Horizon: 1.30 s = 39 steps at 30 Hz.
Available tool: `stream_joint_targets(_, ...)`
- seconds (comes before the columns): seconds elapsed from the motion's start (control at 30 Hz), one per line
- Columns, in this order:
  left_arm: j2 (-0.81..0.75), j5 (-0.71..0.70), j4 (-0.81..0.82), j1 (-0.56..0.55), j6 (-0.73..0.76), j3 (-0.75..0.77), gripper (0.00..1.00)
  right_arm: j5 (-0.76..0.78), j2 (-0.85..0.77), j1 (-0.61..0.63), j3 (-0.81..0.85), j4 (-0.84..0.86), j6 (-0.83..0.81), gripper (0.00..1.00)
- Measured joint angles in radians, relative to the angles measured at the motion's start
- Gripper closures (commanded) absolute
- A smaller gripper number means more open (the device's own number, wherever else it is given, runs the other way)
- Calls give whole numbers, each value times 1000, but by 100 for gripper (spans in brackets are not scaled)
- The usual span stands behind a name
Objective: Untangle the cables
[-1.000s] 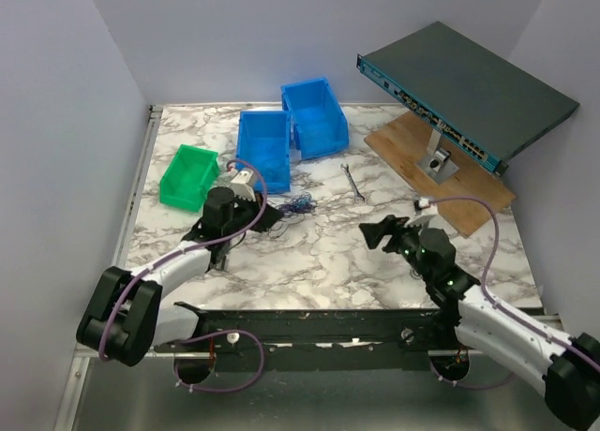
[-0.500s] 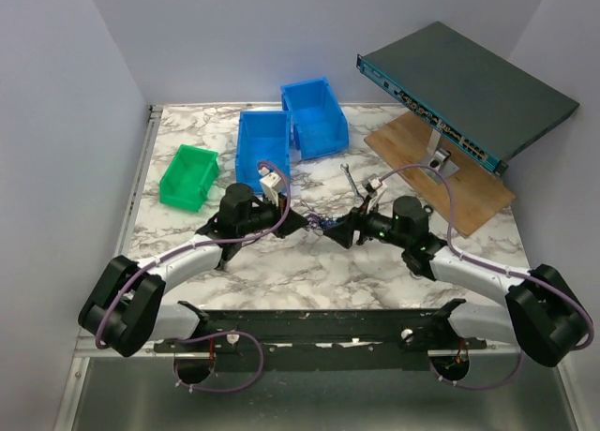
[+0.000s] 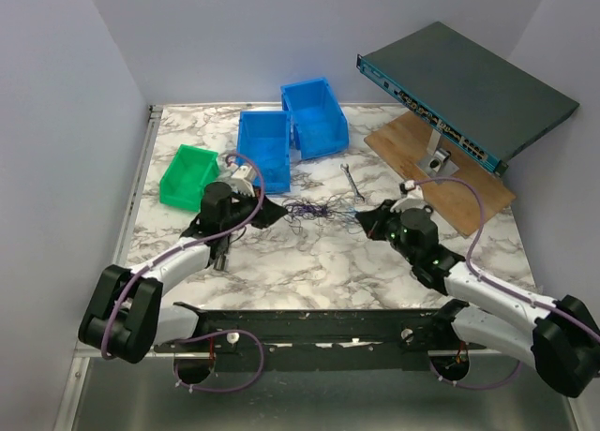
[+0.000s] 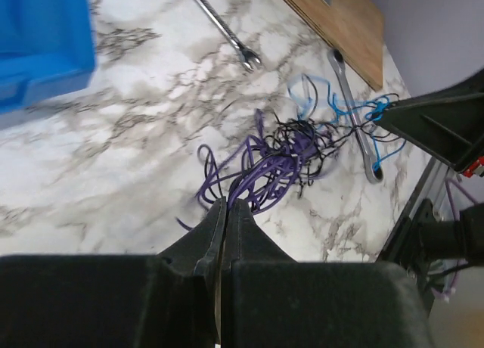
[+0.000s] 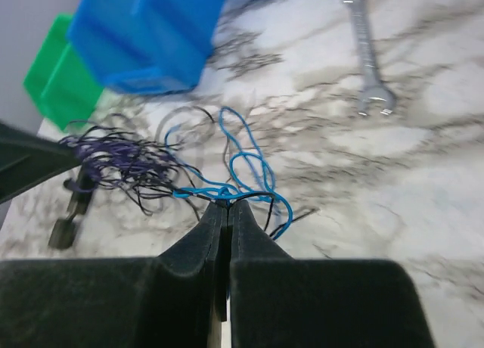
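The cables (image 3: 309, 209) hang mid-frame in the top view above the marble counter (image 3: 328, 262). They are strung between the left hand (image 3: 275, 213) and the right hand (image 3: 362, 221), just below the blue bins (image 3: 262, 145). In the left wrist view, the left hand at lower centre is pinched tight on purple strands, with the tangle just above it. In the right wrist view, the right hand at lower centre is clamped on blue strands. The dark knot sits at mid-left and a wrench (image 5: 368, 53) at upper right.

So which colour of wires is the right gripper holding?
The blue wires: their loops end in the right gripper's shut tips. The purple wires bunch by the left gripper.
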Motion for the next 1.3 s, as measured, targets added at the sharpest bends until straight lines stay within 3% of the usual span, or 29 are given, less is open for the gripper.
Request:
stream_joint_targets(0.13, -56, -34, -14, 73, -58, -51, 100, 235, -92, 6, -42, -101, 126, 99)
stream_joint_targets(0.27, -122, -75, -36, 82, -76, -89, 100, 299, -134, 7, -66, -135, 151, 99)
stream_joint_targets(0.3, -132, -82, -37, 84, -76, -91, 100, 300, -135, 6, -68, -135, 148, 95)
stream_joint_targets(0.4, -137, -90, -35, 90, -68, -91, 100, 267, -136, 4, -68, -126, 93, 37)
stream_joint_targets(0.47, -132, -94, -28, 99, -53, -93, 100, 208, -137, -7, -69, -113, 32, 28)
stream_joint_targets(0.67, -73, -77, -17, 35, -1, -71, 100, -88, -97, -20, -70, 16, -101, 28)
stream_joint_targets(0.93, -41, 2, -5, -83, 74, -18, 100, -414, 154, -20, 94, 55, -184, 30)
stream_joint_targets(1.03, -39, 14, -4, -105, 92, -8, 100, -495, 227, -19, 153, 59, -201, 38)
stream_joint_targets(1.1, -36, 24, -3, -106, 99, -5, 100, -542, 265, -19, 171, 62, -209, 49)
stream_joint_targets(1.2, -32, 32, -2, -106, 103, -4, 100, -581, 307, -16, 176, 63, -216, 53)
stream_joint_targets(1.27, -30, 39, 2, -106, 103, -4, 100, -597, 327, -16, 176, 61, -214, 66)
stream_joint_targets(1.3, -30, 43, 5, -106, 103, -4, 100, -600, 331, -15, 176, 61, -217, 67)
